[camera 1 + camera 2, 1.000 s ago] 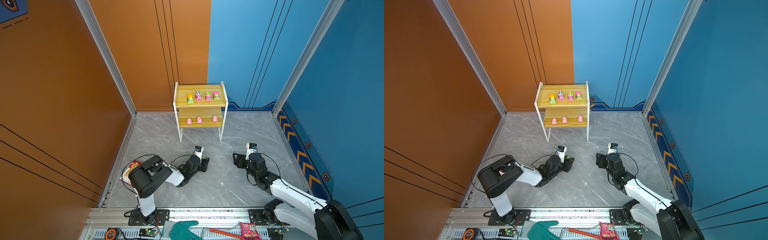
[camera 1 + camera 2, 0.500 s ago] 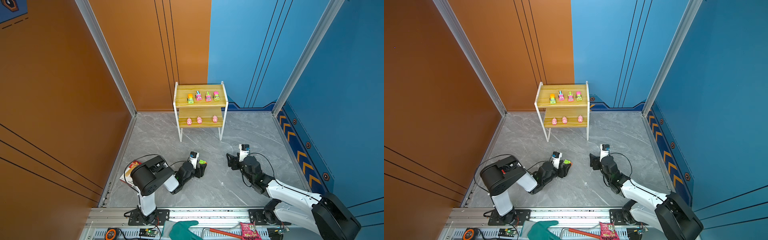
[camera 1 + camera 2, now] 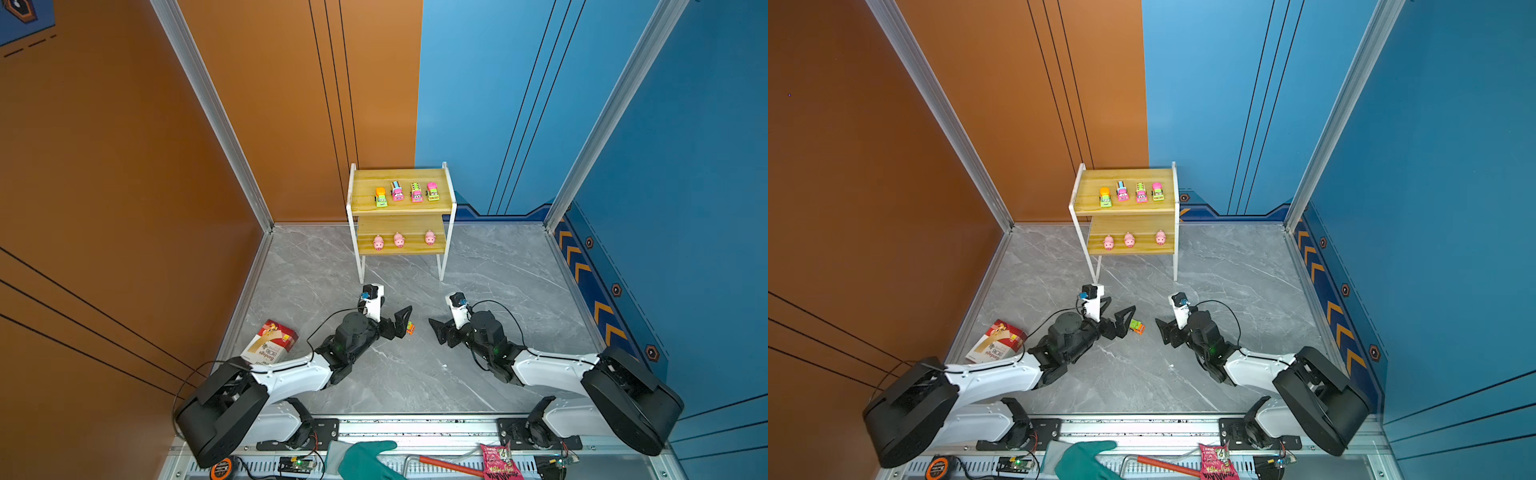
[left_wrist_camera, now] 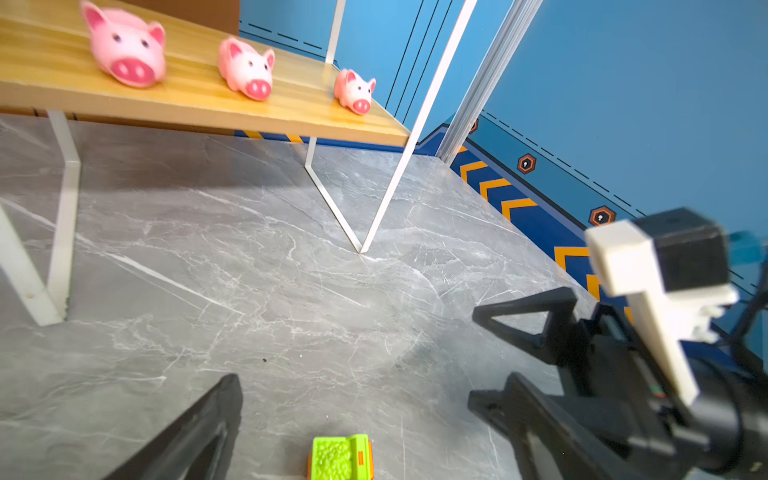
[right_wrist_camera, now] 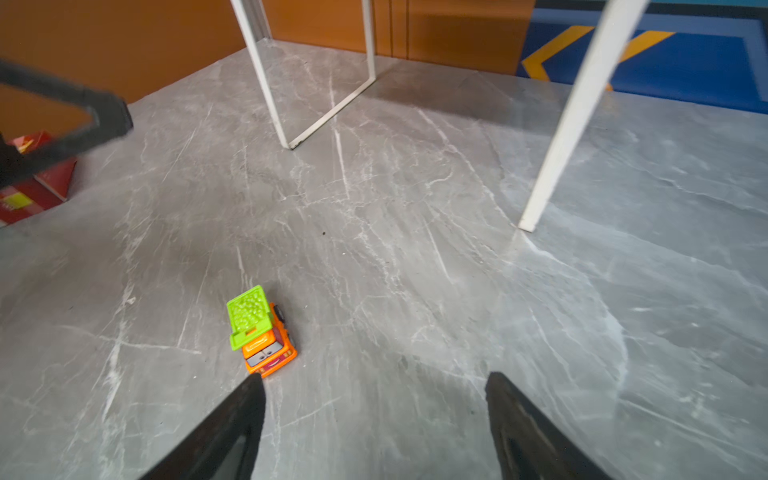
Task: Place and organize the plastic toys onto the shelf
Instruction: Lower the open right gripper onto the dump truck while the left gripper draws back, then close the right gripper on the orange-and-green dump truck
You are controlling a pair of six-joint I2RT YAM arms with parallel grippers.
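The shelf (image 3: 415, 176) (image 3: 1088, 201) stands at the back wall. Several toy trucks (image 3: 397, 192) (image 3: 1122, 192) line its top board, and three pink pigs (image 3: 399, 240) (image 3: 1129, 240) (image 4: 247, 68) sit on the lower board (image 4: 195, 104). One orange truck with a green bed (image 3: 410, 327) (image 3: 1137, 326) (image 4: 340, 457) (image 5: 262, 332) stands free on the grey floor. My left gripper (image 3: 395, 311) (image 3: 1119, 309) (image 4: 373, 377) is wide open over it, touching nothing. My right gripper (image 3: 436, 331) (image 3: 1163, 331) (image 5: 374, 376) is open and empty, above the floor to the right of the truck.
A red box (image 3: 270, 345) (image 5: 29, 195) lies on the floor at the left wall. The shelf's white legs (image 5: 569, 124) (image 4: 395, 166) stand just beyond both grippers. A teal glove (image 3: 365, 459), a pink snack packet (image 3: 496, 461) and tools lie on the front rail.
My left gripper has opened wide and let go of the truck, which now stands on the floor. My right gripper has moved left towards the truck and opened further.
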